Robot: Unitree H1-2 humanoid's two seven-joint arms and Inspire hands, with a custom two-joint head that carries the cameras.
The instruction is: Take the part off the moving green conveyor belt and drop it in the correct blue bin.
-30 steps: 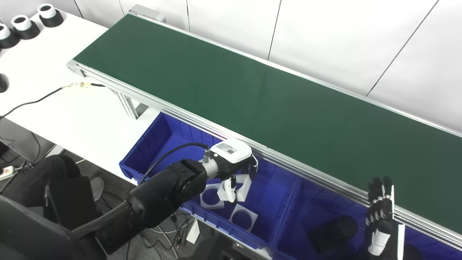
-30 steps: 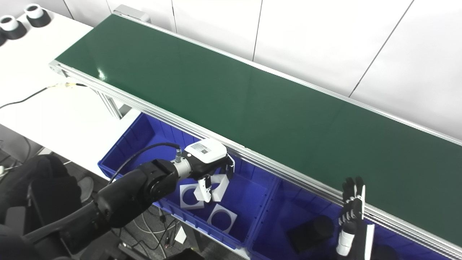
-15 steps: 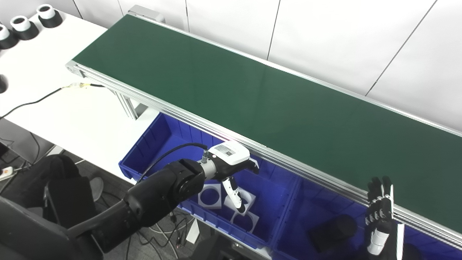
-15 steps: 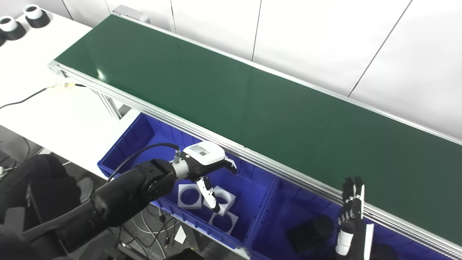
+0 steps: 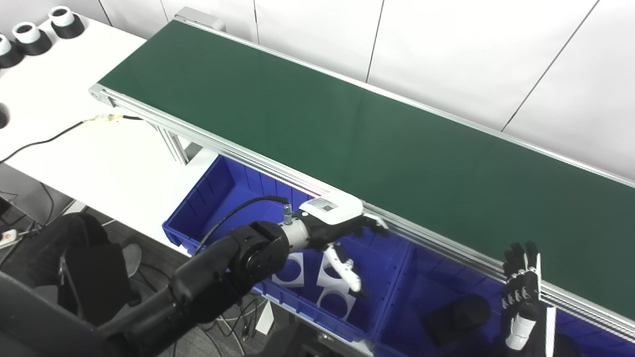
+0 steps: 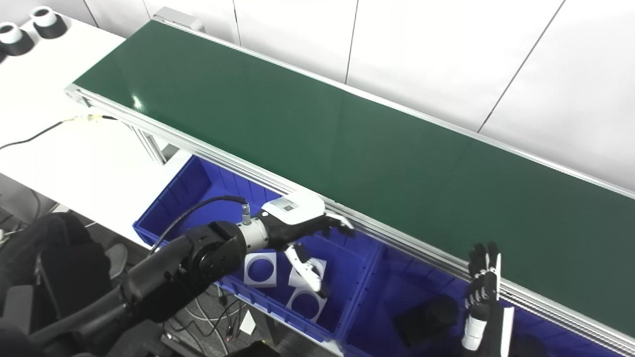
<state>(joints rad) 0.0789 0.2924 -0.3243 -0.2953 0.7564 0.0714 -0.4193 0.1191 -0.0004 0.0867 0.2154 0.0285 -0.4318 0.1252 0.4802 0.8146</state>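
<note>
Left hand (image 5: 342, 233) hangs over the left bin (image 5: 208, 198), fingers spread and holding nothing, fingertips (image 5: 379, 229) reaching toward the near rail of the belt (image 5: 347, 129). Under it, three white square parts (image 5: 333, 301) with round holes lie on the bin floor, bunched at its near edge (two of them partly hidden by the thumb). Right hand (image 5: 521, 292) stands upright at the belt's near rail, fingers straight and close together, empty, over the right bin (image 5: 426, 277), which holds a black part (image 5: 459, 317). Nothing rides on the belt's green surface.
</note>
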